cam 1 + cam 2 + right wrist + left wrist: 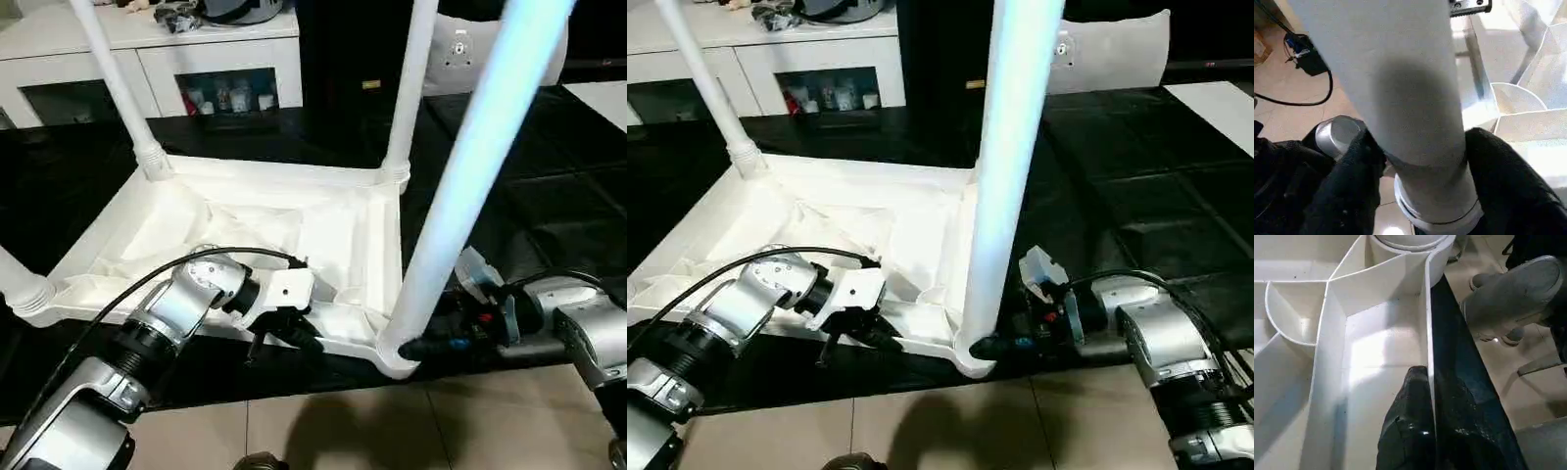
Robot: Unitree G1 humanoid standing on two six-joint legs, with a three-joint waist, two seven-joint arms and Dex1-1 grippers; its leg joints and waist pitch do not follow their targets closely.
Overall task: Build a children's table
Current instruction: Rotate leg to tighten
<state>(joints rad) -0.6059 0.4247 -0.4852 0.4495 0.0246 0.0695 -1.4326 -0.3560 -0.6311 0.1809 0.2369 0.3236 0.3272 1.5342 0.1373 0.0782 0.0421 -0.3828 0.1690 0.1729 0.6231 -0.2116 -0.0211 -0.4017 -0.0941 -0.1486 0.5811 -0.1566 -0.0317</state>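
The children's table lies upside down on a black mat, its ribbed white top (pixel 294 225) facing up. Legs stand in the far left socket (pixel 118 88), the far right socket (pixel 411 88) and the near left socket (pixel 20 284). A fourth leg (pixel 470 176) rises from the near right corner socket. My left gripper (pixel 294 338) is shut on the top's near rim (pixel 1426 323), one finger on each side of the thin wall. My right gripper (pixel 407 348) sits at the base of the near right leg (pixel 1410 98), with its black fingers (pixel 1359 166) pressed against both sides.
A white cabinet with glass doors (pixel 196 59) stands behind the mat. A grey cushion (pixel 460 49) leans at the back right. The black mat (pixel 549 176) stretches to the right. Tiled floor (pixel 392 421) runs along the near edge.
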